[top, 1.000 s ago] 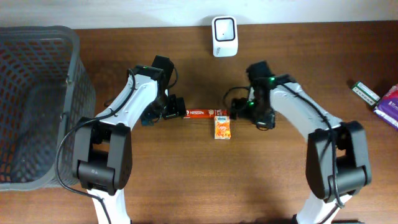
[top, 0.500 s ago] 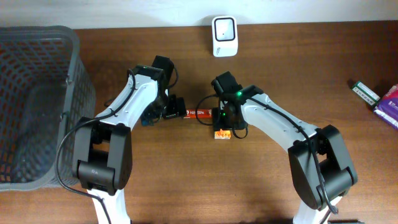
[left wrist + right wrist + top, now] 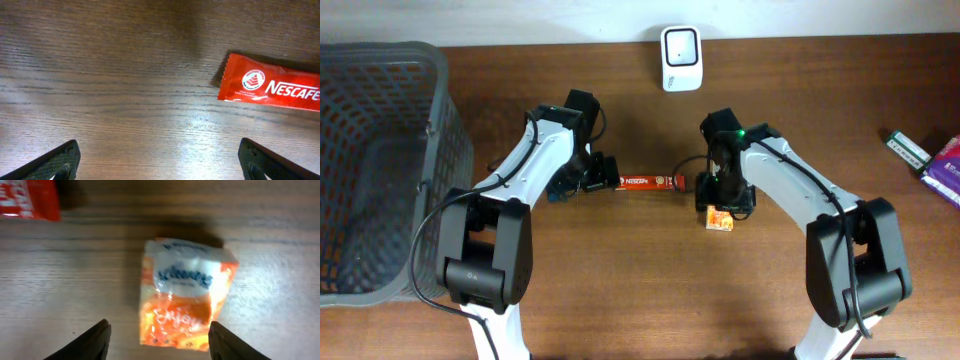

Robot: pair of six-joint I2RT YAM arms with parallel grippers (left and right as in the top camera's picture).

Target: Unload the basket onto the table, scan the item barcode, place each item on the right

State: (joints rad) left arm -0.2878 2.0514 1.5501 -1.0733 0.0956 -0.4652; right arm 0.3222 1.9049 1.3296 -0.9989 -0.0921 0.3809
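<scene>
- The counter (image 3: 620, 290) is brown wood with a fine straight grain, smooth, with a soft sheen.
- The coffee sachet (image 3: 272, 90) is red glossy film, flat and smooth, with a serrated end.
- The tissue packet (image 3: 186, 297) is wrapped in thin, shiny, crinkled plastic film, orange and white.
- The basket (image 3: 455, 150), at left in the overhead view, is grey matt plastic mesh.
- The scanner (image 3: 680, 45) at the top has a smooth white plastic shell.
- The left gripper (image 3: 159, 145) has matt black plastic fingers (image 3: 57, 161).
</scene>
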